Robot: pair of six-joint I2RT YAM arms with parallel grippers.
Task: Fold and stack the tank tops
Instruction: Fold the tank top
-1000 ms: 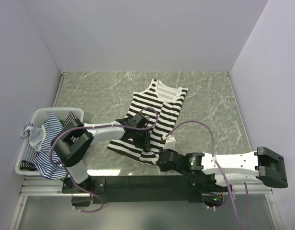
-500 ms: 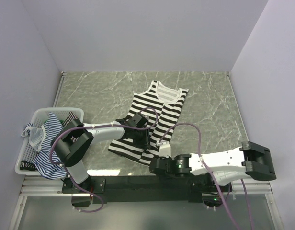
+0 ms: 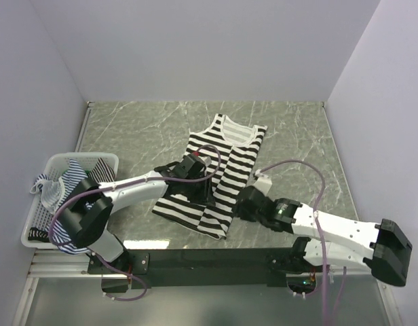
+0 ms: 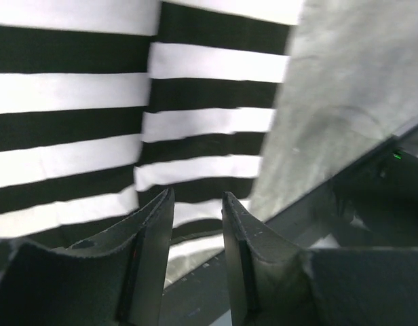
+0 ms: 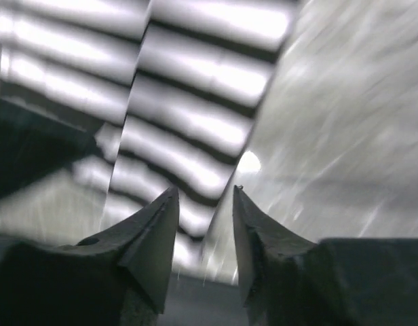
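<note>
Though beside R hand [image 5: 205,195], blk/wht tank top [image 3: 226,159] under L hand [image 4: 197,202]

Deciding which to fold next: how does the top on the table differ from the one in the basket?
The black-and-white top has bold stripes; the blue top has thinner ones. The black-and-white top lies flat on the table; the blue top is bunched up in the basket. Both are striped cloth.
</note>
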